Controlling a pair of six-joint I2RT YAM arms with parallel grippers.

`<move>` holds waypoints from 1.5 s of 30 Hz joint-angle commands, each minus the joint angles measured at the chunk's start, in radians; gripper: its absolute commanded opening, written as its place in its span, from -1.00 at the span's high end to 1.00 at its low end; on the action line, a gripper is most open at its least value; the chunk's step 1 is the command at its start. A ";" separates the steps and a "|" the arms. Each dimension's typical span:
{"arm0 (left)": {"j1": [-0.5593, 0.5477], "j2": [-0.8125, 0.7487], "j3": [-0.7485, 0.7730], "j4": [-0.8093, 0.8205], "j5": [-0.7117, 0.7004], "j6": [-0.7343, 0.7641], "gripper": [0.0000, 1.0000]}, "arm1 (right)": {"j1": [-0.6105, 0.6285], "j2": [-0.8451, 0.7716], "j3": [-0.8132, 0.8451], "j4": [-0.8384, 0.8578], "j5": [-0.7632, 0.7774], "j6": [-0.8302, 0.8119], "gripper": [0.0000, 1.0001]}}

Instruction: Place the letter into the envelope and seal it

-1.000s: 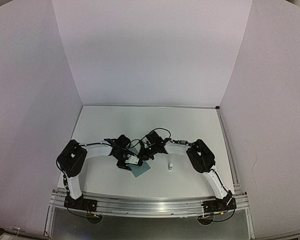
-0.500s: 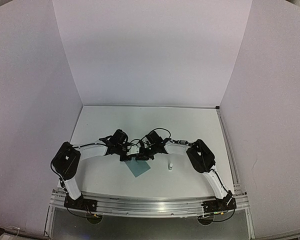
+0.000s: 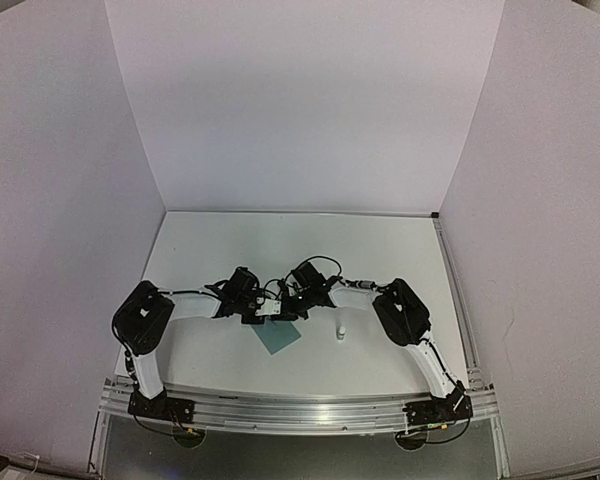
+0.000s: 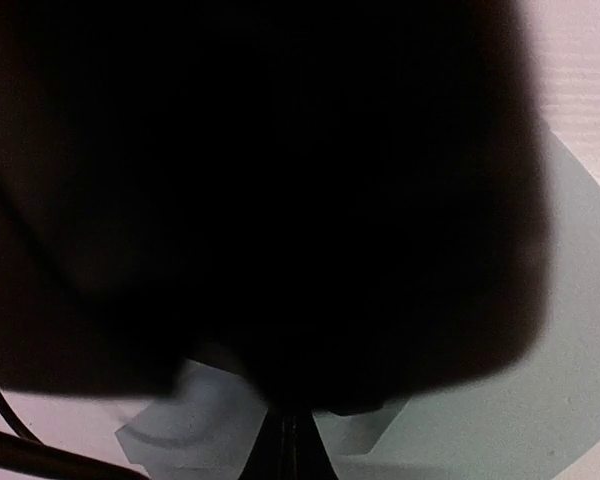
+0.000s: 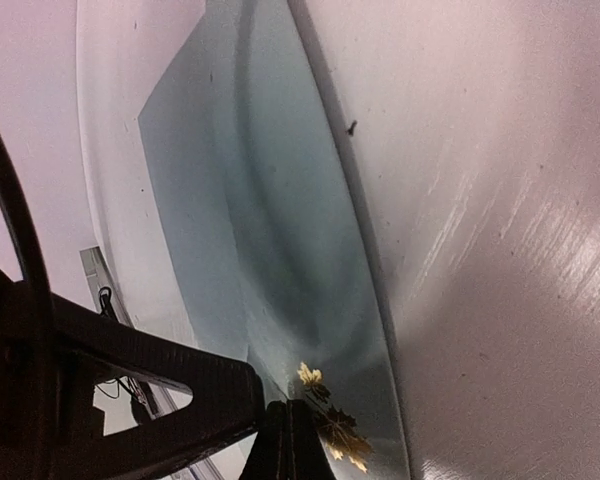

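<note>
The envelope (image 3: 279, 338) lay on the table (image 3: 280, 245) about midway along its near edge, turned at an angle so that one corner pointed toward that edge. Its far end ran under the two grippers. In the right wrist view the teal sheet bowed along its length and rose toward the camera, throwing a dark shadow on the white surface beside it. A small gold leaf sticker (image 5: 332, 432) sat on the envelope just by the fingertips.

The right gripper (image 5: 288, 440) was clenched tight, its tips meeting at the envelope's edge. Whether paper was pinched between them could not be told. The left gripper (image 3: 258, 313) was clenched too, close against the right one above the envelope's far end. Its wrist view was mostly blocked by a dark, blurred mass, with teal paper showing at the right and a pale paper shape beside the closed tips.

A tiny white bottle (image 3: 340, 331) stood upright to the right of the envelope, apart from it.
</note>
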State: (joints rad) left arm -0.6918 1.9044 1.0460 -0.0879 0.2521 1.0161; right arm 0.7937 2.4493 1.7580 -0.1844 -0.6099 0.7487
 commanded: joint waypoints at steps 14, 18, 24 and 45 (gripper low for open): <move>-0.038 -0.053 -0.154 -0.096 0.009 0.228 1.00 | 0.005 0.038 -0.016 -0.130 0.174 -0.012 1.00; -0.031 -0.130 -0.127 -0.111 0.068 0.168 1.00 | 0.005 0.035 -0.017 -0.131 0.172 -0.015 1.00; -0.005 -0.129 -0.043 -0.047 0.059 0.037 1.00 | 0.006 0.033 -0.028 -0.132 0.169 -0.016 1.00; -0.036 -0.051 -0.197 0.001 -0.027 0.208 1.00 | 0.006 0.041 -0.014 -0.135 0.177 -0.005 1.00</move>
State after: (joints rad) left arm -0.7107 1.8462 0.9052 0.0037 0.2145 1.1720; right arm 0.7918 2.4439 1.7653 -0.1955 -0.5655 0.7422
